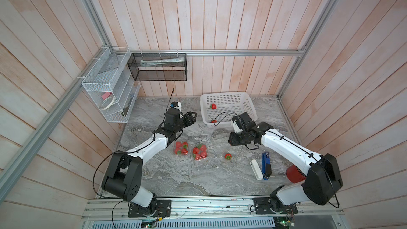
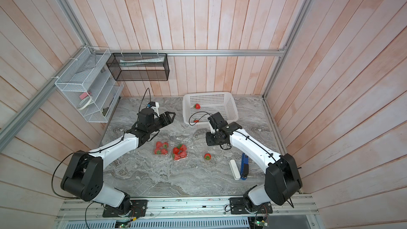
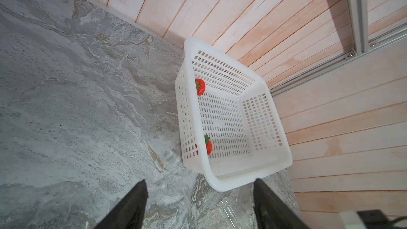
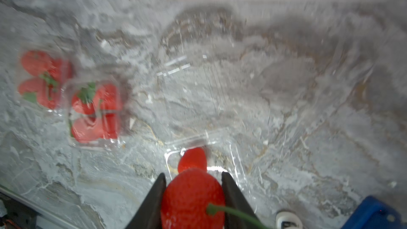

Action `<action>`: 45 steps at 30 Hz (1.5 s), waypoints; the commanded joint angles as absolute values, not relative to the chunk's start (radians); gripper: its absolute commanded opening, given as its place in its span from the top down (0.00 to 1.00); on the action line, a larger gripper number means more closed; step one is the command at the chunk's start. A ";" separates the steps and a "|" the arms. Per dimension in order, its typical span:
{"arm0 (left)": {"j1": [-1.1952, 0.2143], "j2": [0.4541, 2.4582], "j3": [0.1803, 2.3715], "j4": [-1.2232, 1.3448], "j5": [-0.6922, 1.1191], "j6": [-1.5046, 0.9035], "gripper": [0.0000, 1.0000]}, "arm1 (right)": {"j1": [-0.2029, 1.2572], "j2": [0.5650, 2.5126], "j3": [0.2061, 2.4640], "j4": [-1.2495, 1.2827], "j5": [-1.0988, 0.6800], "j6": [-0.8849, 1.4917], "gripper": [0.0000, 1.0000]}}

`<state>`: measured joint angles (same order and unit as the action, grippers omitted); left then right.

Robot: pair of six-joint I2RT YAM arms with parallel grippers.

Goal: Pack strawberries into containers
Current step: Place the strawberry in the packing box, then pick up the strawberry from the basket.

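Two clear containers filled with strawberries (image 1: 181,148) (image 1: 200,152) sit side by side mid-table, seen in both top views. To their right, a third clear container (image 4: 233,150) holds a single strawberry (image 1: 228,156). My right gripper (image 4: 193,173) is shut on another red strawberry (image 4: 192,197) and hovers just above and behind that third container. Two more strawberries (image 1: 212,106) (image 3: 208,147) lie in the white basket. My left gripper (image 3: 200,181) is open and empty, over the marble near the basket's corner.
The white perforated basket (image 1: 229,98) stands at the back of the table. A white oblong object (image 1: 256,169), a blue tool (image 1: 266,166) and a red cup (image 1: 294,174) lie front right under the right arm. Wire shelves (image 1: 110,89) hang on the left wall.
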<state>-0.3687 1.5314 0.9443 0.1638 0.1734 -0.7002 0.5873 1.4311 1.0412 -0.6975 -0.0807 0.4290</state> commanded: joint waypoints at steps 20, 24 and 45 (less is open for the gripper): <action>-0.397 1.634 1.036 0.157 0.161 -0.668 0.18 | 0.600 1.472 1.098 -0.706 -0.033 0.452 0.28; -0.397 1.725 1.116 0.149 0.174 -0.651 0.14 | 0.544 1.513 1.259 -0.634 -0.015 0.389 0.26; -0.399 2.031 1.342 0.158 0.301 -0.627 0.42 | 0.413 2.519 2.392 -0.660 -0.105 0.201 0.27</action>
<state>-0.3939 2.0052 1.3083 0.1490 0.2707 -0.6338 0.4160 2.4657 2.2848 -0.6262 -0.0914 0.2302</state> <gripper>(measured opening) 0.592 0.726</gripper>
